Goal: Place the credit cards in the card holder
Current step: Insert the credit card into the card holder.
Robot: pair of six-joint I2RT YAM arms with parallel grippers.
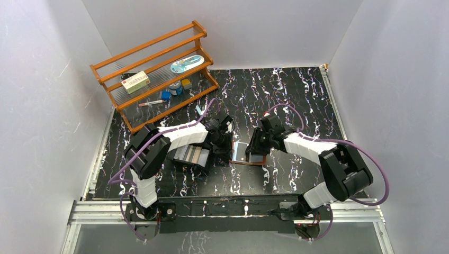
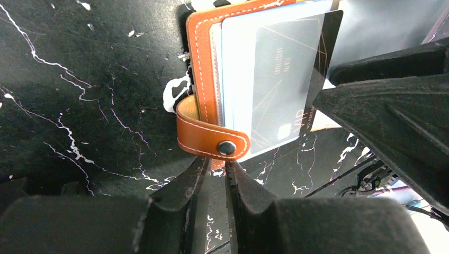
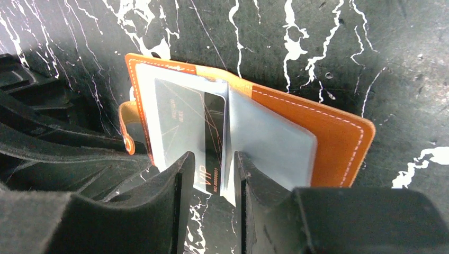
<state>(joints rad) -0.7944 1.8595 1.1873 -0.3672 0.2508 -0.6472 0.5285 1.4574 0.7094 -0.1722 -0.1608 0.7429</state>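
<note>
Bench: we see a black bench veined with white (image 1: 296, 95), with both arms reaching in from its near edge.
Card holder: the small orange-brown leather folding card holder (image 3: 333, 143) lies open at the middle of the bench. Its leather side is down, and it sits between the two claws, just right of the tray.
Sleeves: clear plastic sleeves (image 3: 270, 143) fan up from the holder's fold.
Card in the holder: a dark grey card printed "VIP" (image 3: 209, 177) sits partway in one sleeve. The end towards the right claw sticks out.
Strap: a leather strap with a dark snap stud (image 2: 212, 137) curls out from the holder's left side.
Left claw: the left claw (image 2: 217, 161) has its jaws nearly together, with only a thin slit between them. Its tips are right at the strap and a sliver of orange leather shows between them. We cannot tell whether it is pinched.
Right claw: the right claw (image 3: 213, 156) has its jaws about halfway apart, straddling the card's protruding end. We see no grip on it.
Tray: a shallow black rectangular tray (image 1: 173, 154) lies under the left arm and holds loose grey and tan cards (image 1: 193, 153).
Rack: a wooden rack (image 1: 174, 105) stands at the far left.
</note>
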